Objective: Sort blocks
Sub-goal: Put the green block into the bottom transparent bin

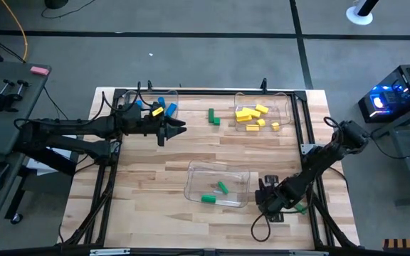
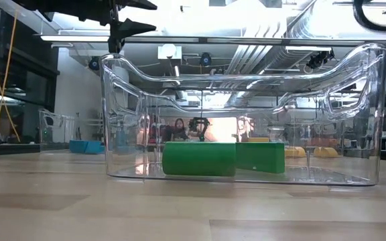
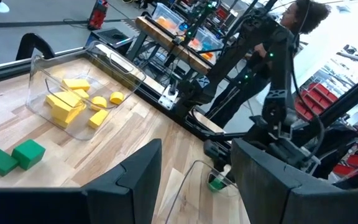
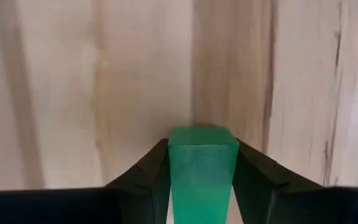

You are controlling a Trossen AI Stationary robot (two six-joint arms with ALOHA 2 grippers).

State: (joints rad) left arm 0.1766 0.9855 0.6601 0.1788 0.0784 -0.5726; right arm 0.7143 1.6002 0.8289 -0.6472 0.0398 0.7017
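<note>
One smooth green block [image 4: 202, 171] (squared) between pincer [image 4: 201, 163] fingers

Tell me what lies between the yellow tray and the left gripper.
In the high view, two green blocks lie on bare table between the yellow tray and the left gripper; nothing else.

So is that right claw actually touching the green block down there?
Touching. In the right wrist view both dark fingers press against the sides of the green block, with no gap on either side of it.
</note>
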